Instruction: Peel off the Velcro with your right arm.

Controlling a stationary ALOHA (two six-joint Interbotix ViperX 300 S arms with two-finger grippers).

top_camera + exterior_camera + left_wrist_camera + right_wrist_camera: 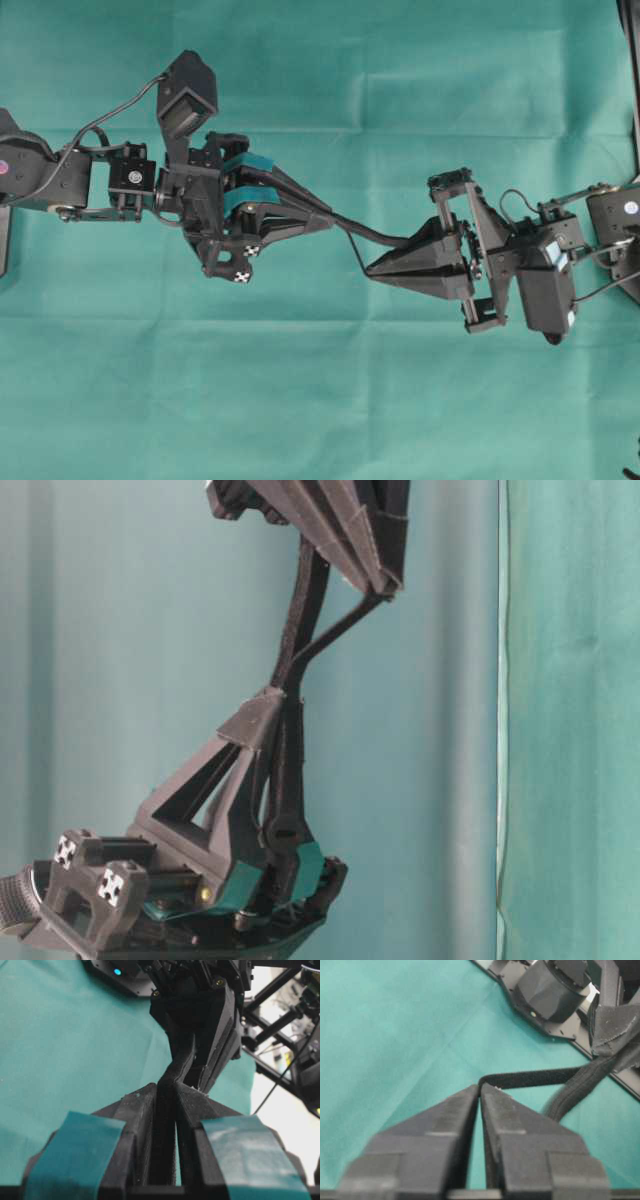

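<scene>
Green cloth (320,400) covering table. Left gripper (325,215), centre frame, clenching Velcro (365,238); right gripper (372,268) just right, pinching strip's free end.

Velcro (372,236): a thin, flexible black strip stretched in mid-air above the green cloth, spanning the gap between the two arms. Near the teal-taped fingers (246,163) it splits into two layers: one strip runs on between those fingers, the other curves away in a shallow bend. Right arm (545,270): black, with long, pointed, plain fingers (507,1125) pressed together, their tips pinching the end of the peeled layer.
</scene>
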